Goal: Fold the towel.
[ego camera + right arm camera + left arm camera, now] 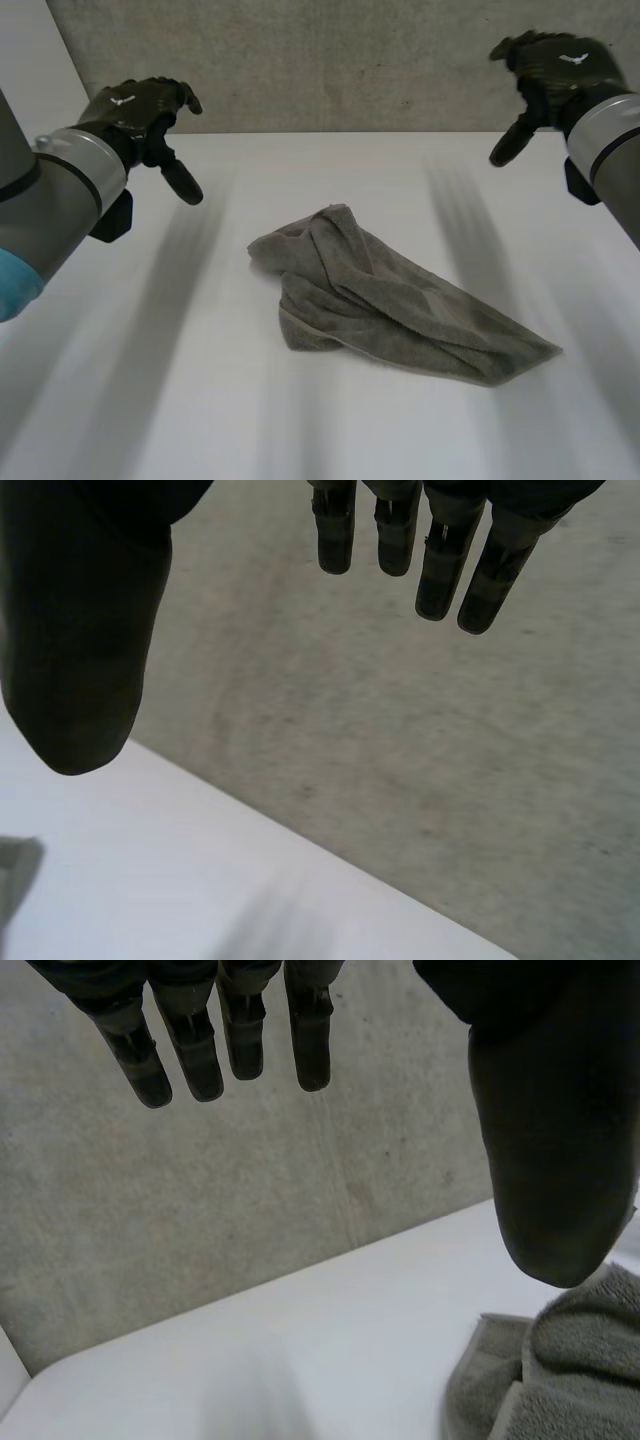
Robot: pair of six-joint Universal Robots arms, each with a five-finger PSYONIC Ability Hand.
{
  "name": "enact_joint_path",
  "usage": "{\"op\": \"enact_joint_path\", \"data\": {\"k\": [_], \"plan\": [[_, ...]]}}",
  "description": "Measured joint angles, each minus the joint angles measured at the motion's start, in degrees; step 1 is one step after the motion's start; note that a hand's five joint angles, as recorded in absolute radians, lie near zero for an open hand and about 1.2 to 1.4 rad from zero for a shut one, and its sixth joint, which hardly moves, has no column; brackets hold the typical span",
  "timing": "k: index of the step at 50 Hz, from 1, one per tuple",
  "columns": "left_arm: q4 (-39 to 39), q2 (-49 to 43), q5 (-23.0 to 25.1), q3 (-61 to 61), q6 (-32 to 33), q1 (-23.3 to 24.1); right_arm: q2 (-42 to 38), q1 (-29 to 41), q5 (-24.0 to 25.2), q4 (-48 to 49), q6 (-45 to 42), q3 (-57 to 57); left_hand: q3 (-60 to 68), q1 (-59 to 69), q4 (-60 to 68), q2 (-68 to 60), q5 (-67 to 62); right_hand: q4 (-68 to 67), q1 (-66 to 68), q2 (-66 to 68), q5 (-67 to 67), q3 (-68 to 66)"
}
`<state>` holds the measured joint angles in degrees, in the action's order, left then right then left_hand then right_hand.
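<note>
Closest to me the white counter (180,420) lies bare, crossed only by soft streaks of shade. A little farther in, about the middle of the counter, sits the towel (390,310). It is grey terry cloth, crumpled rather than folded. The bunched, rumpled end lies toward the robot's left, and a flatter tail tapers off toward its right and slightly nearer. A paler hem runs along the near edge of the tail. Nothing is touching the towel.

Beyond it, both arms are held up above the far part of the counter, well apart from the cloth and from each other. The left arm (55,195) ends in the left robot hand (140,112), which hangs in the air with its fingers (190,1050) loosely extended and its thumb (555,1150) spread away from them, wide open and holding nothing. In its wrist view, a rumpled edge of the towel shows on the counter beneath the thumb tip.

On the other side the right arm (612,150) carries the right robot hand (552,72) a bit higher. It is spread open and empty too, its fingers relaxed and its thumb standing clear of them.

Behind everything, at the far edge of the counter, rises a rough grey concrete wall (340,60).
</note>
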<state>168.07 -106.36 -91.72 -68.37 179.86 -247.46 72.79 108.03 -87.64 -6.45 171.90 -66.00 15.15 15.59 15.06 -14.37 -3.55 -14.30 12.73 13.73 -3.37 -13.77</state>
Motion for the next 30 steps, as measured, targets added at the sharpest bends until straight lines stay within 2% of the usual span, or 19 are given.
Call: {"op": "enact_joint_path", "data": {"k": [3,4,7,10,13,17,23,30], "plan": [[0.8,-1.8,0.2,-0.2,0.2,0.0,-1.5,0.2,4.8,-0.6,-2.3,-0.3,0.0,0.0,0.0,0.0,0.0,0.0,0.0,0.0,0.0,0.0],[1.4,-3.1,0.3,-0.2,0.3,0.1,-2.7,0.3,8.3,-1.4,-4.1,-0.5,0.0,0.0,0.0,0.0,0.0,0.0,0.0,0.0,0.0,0.0],[3.0,-6.2,0.5,-0.1,0.4,0.1,-5.4,0.9,14.4,-3.4,-7.4,-0.8,0.0,0.0,0.0,0.0,0.0,0.0,0.0,0.0,0.0,0.0],[4.9,-9.6,0.5,0.0,0.5,0.2,-8.4,2.2,19.1,-5.4,-10.1,-0.7,0.0,0.0,0.0,0.0,0.0,0.0,0.0,0.0,0.0,0.0],[7.0,-13.3,0.5,0.2,0.5,0.3,-11.9,3.8,21.7,-5.7,-11.3,0.1,0.0,0.0,0.0,0.0,0.0,0.0,0.0,0.0,0.0,0.0],[9.3,-17.9,0.8,0.9,0.4,0.4,-17.3,5.7,22.0,-2.6,-9.5,3.0,0.0,0.0,0.0,0.0,0.0,0.0,0.0,0.0,0.0,0.0],[11.3,-24.4,3.8,2.7,-0.1,1.3,-28.5,8.6,19.3,2.4,-2.6,12.9,0.2,0.2,0.2,-1.0,-2.5,0.0,0.0,0.0,0.0,0.0],[11.5,-29.0,8.8,4.2,-0.4,3.1,-44.0,10.2,16.7,-2.6,0.8,32.7,4.6,4.3,4.6,-5.6,-6.7,-0.1,0.4,0.3,-0.3,-0.2]]}}
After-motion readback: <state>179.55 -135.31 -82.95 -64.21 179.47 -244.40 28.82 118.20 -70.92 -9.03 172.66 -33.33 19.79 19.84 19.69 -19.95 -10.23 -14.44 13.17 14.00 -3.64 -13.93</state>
